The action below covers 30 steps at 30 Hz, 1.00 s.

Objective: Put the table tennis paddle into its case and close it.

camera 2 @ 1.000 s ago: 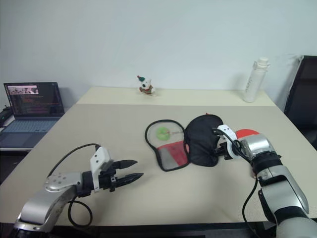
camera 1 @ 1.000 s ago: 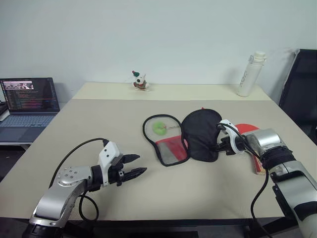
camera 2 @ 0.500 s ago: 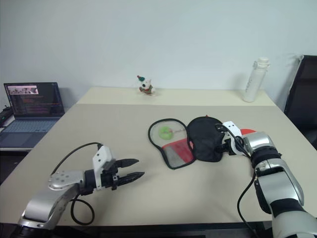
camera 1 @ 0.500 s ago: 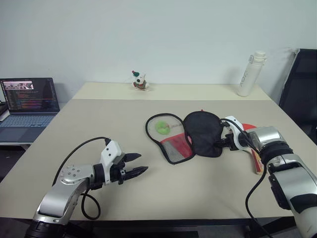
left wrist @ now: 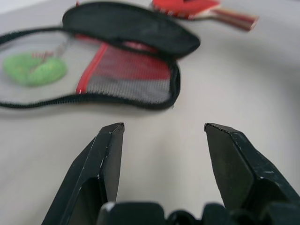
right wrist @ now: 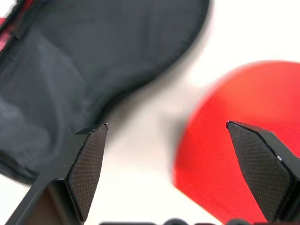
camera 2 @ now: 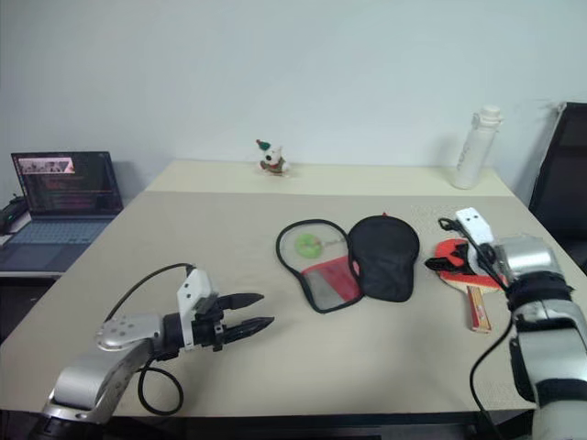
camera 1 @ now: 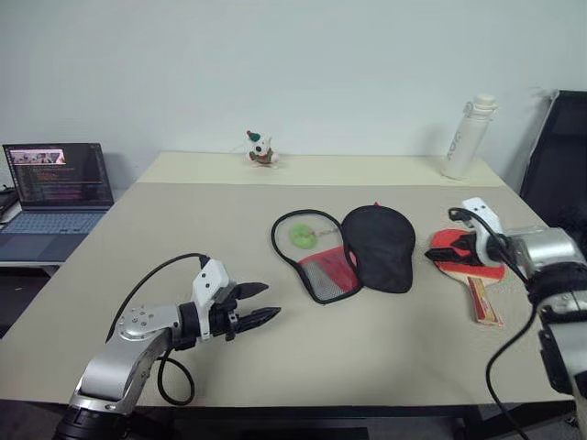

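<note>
**Paddle not in the case yet, everything's laid out though**

Starting at the near edge of the bench (camera 1: pixel 110 275): the left gripper (camera 1: pixel 263 306) hovers just above the surface toward the near left corner, jaws partly open with nothing between them, pointing across at the case.

Mid-bench, the case (camera 1: pixel 353 247) is lying flat and unzipped, spread open like a book. One half shows the red and mesh lining with the green fuzzy charm (camera 1: pixel 299 236) sitting on it, the other half is the black side flopped over toward the right. So I'd call the opening part done, or close enough.

Just right of the case, near the right edge, is the paddle (camera 1: pixel 463 259), red face up, handle pointing back toward the near edge. It's flat on the bench, beside the case but not touching it. The right gripper (camera 1: pixel 457 249) is right over the paddle's face with jaws spread wide, not holding anything. From its wrist view the red rubber sits under one finger and the black flap under the other.

Along the far edge there's a white bottle (camera 1: pixel 466 136) toward the right corner and a little toy figure (camera 1: pixel 259 148) near the middle.

My read: still left is grabbing the paddle, sliding it in, folding the case shut and zipping it. Basically the whole main job.
</note>
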Motion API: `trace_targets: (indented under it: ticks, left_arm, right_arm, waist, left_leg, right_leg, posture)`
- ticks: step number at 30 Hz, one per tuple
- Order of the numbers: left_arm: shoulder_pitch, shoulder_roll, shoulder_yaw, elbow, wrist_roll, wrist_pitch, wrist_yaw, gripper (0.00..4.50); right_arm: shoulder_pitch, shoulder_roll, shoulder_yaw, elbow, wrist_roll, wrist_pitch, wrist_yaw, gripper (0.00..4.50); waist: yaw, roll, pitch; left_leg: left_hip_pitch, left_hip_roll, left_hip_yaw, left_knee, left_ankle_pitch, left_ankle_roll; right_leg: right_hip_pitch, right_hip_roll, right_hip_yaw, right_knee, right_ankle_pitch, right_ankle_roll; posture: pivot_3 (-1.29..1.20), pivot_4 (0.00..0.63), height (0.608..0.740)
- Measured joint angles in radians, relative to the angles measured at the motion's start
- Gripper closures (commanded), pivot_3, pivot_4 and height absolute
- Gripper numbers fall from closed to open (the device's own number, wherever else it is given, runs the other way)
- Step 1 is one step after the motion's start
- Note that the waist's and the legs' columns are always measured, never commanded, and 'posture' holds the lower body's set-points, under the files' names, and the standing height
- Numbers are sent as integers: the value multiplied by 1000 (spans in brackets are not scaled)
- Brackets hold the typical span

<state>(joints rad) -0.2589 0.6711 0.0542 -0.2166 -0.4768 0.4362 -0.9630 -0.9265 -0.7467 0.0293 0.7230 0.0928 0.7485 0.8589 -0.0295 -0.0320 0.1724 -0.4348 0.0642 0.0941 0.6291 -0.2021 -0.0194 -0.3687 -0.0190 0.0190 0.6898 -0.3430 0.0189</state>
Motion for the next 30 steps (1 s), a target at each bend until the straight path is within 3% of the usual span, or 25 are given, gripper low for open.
trace_targets:
  ticks: [3, 10, 21, 30]
  left_arm:
    - [-71, 0, 14, -38, -60, 39, -7, 1519]
    - [-162, 2, 6, -40, -72, 54, -30, 1519]
    - [-197, 2, -23, -3, -48, 52, -56, 1519]
    - [-199, 2, -27, -3, -46, 51, -54, 1519]
  right_arm:
    - [140, 1, -53, -162, 8, 26, -101, 25]
    - [289, 25, -183, -336, 11, 91, -297, 25]
    - [350, 107, -266, -495, 67, 265, -436, 25]
    - [370, 121, -289, -525, 67, 300, -506, 25]
  waist:
    - [0, 0, 0]
    - [-4, 1, 0]
    - [-2, 1, 0]
    - [0, 0, -1]
  left_leg:
    - [0, 0, 0, 0, 0, 0]
    - [1, 0, 0, 0, 2, -3]
    - [2, 0, 0, 1, 2, -3]
    - [2, 0, 0, 1, 2, -3]
  right_leg:
    - [0, 0, 0, 1, 0, 0]
    - [0, 1, 1, 2, 0, 0]
    - [0, 1, 2, 3, 0, 0]
    - [1, 1, 1, 3, 0, 0]
  posture:
    - [0, 150, 740]
    - [0, 150, 740]
    - [0, 150, 740]
    - [0, 150, 740]
